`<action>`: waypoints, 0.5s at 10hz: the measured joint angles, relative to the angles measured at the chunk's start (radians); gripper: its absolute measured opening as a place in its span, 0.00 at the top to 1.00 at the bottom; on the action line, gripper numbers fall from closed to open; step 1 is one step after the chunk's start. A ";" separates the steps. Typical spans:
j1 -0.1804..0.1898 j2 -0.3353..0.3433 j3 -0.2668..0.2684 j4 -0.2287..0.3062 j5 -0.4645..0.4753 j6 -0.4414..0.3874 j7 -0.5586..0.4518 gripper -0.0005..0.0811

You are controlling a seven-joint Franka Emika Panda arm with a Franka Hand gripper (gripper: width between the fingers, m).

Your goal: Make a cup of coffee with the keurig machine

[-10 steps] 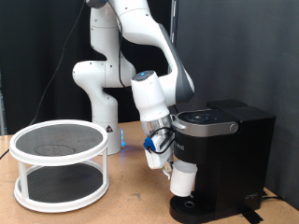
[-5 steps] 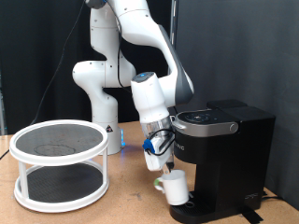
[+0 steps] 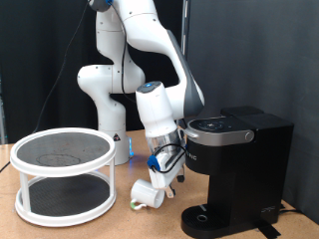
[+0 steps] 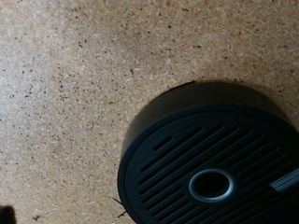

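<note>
- Far off the claw toward the exterior view's left: a white two-tier round rack (image 3: 62, 174) with dark mesh shelves, standing on the speckled tabletop (image 3: 130, 224), well apart from the claw.
- Behind the claw, toward the exterior view's top and left: white robot arm (image 3: 130, 60), base pedestal on the table, forearm sloping down to the wrist.
- Just below and slightly left of the claw in the exterior view: the cup (image 3: 149, 192), white, tipped onto its side, open mouth turned toward the exterior view's left, down near the tabletop; not on the drip base.
- Claw itself, the gripper (image 3: 165, 179): at the end of the wrist, low over the table, between the rack and the machine, right beside the cup. Seems to touch the cup's upper side; fingers are spread, not pressed together or pinching the cup.
- Directly right of the claw in the exterior view: the keurig machine (image 3: 244, 164), black, lid down, silver-rimmed panel on top, close beside the claw.
- Below and right of the claw: round drip base (image 3: 209, 221) at the machine's foot, bare of any cup.
- Wrist view: same drip base (image 4: 210, 154), slotted black disc with a central ring, seen from above over speckled tabletop (image 4: 75, 84); no fingers or cup visible there.
</note>
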 joint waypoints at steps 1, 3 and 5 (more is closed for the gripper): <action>0.000 0.002 -0.004 0.003 0.000 -0.002 0.000 0.15; 0.000 0.002 -0.007 0.006 0.002 -0.009 -0.003 0.11; -0.001 0.002 -0.007 0.008 0.003 -0.021 -0.006 0.10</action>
